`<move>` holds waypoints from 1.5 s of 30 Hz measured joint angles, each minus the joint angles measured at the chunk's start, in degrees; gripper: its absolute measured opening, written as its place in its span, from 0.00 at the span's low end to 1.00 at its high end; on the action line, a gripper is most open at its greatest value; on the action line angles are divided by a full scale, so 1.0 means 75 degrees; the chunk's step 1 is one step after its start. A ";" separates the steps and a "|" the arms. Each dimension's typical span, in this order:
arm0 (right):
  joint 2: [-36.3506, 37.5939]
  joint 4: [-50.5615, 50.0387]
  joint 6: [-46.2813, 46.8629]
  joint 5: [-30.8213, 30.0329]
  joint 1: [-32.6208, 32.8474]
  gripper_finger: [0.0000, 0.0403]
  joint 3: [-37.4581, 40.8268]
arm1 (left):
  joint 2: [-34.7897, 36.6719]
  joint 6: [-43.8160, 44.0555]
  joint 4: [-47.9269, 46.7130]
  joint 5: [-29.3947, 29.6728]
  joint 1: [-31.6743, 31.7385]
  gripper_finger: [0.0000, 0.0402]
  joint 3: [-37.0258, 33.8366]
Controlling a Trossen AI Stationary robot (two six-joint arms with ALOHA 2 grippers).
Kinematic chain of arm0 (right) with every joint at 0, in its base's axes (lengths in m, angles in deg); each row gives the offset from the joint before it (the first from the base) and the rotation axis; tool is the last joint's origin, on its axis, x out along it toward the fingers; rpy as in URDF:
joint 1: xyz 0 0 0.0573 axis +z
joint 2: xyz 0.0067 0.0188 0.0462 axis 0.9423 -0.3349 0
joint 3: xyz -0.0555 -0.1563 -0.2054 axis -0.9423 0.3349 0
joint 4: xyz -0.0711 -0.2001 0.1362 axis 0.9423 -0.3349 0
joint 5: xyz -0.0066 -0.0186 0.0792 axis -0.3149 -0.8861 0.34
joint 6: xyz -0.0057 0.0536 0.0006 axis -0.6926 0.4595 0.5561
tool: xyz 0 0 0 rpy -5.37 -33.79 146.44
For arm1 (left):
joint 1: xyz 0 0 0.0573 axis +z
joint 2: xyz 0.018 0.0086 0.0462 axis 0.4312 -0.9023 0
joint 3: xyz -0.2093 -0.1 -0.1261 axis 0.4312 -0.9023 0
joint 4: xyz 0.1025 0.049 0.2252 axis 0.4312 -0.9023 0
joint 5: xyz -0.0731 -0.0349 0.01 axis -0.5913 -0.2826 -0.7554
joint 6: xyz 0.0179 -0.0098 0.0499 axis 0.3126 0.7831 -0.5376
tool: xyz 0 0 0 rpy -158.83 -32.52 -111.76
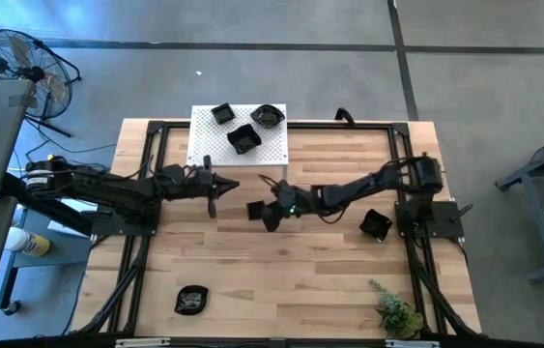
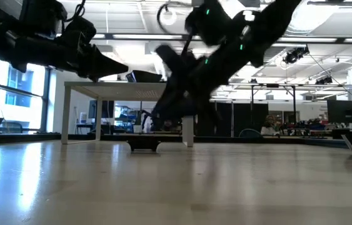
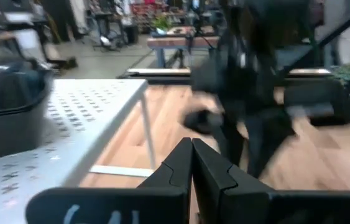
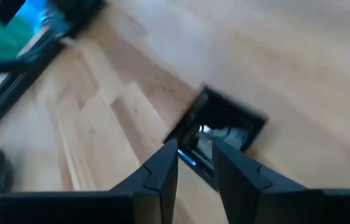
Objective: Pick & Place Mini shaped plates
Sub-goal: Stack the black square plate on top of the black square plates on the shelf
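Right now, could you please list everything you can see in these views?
plates: six, black; three on the platform, three apart on the table
platform: one, white, perforated; at the table's far edge
table: one, light wood with a black frame
plant: one, green; near right corner of the table
fan: one, black; on the floor beyond the left arm
bottle: one, white and yellow; off the table's left side
left tool: shut, beside the platform
right tool: open, over a mid-table plate
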 joint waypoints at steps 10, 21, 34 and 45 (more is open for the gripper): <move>0.1412 0.3784 -0.3425 0.1134 -0.0366 0.03 0.3027 | -0.0300 0.0062 -0.4132 0.0861 -0.1043 0.01 0.1910; 0.2620 0.6155 -0.5287 0.1192 -0.1322 0.02 0.5158 | -0.2491 0.1050 -0.7180 0.1553 -0.1711 0.01 0.4237; 0.4265 0.6163 -0.5877 0.1193 -0.1504 0.01 0.6326 | -0.4497 0.2420 -0.8686 0.1615 -0.2083 0.24 0.5810; 0.5000 0.6331 -0.5999 0.1138 -0.1501 0.00 0.6778 | -0.5141 0.2382 -0.8822 0.2296 -0.2176 0.31 0.6138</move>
